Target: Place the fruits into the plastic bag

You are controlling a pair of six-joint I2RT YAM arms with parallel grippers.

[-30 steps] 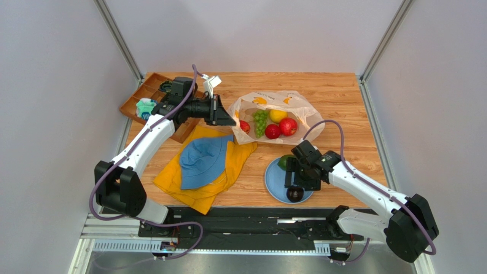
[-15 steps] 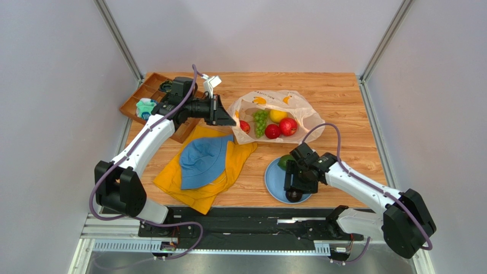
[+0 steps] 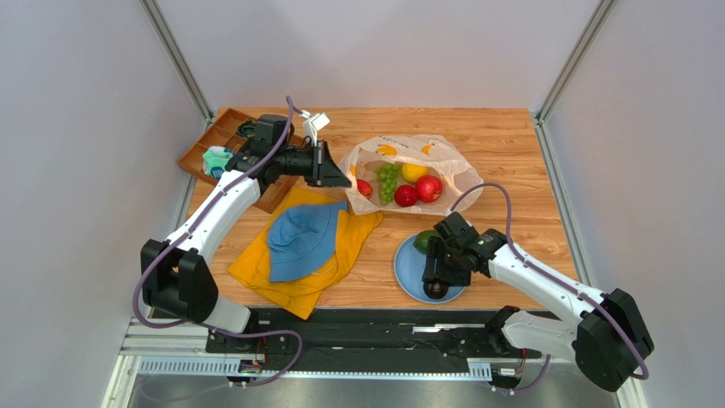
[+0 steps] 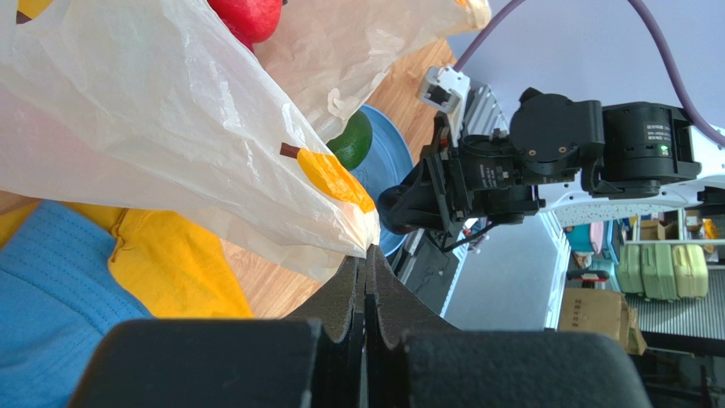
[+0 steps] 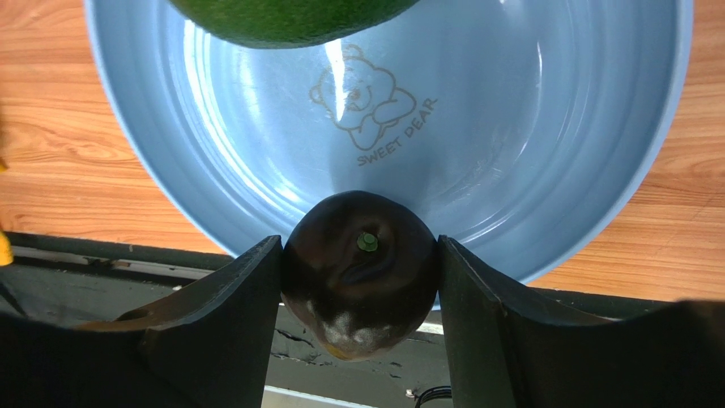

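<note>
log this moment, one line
left end effector: shut on plastic bag | right end effector: shut on dark plum, on blue plate

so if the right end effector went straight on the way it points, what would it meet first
the right end effector would press into the dark purple plum-like fruit between its fingers; probably the round blue plate just behind it

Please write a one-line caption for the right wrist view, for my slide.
Right end effector grips a dark plum at the blue plate's edge; a green fruit lies farther in.
</note>
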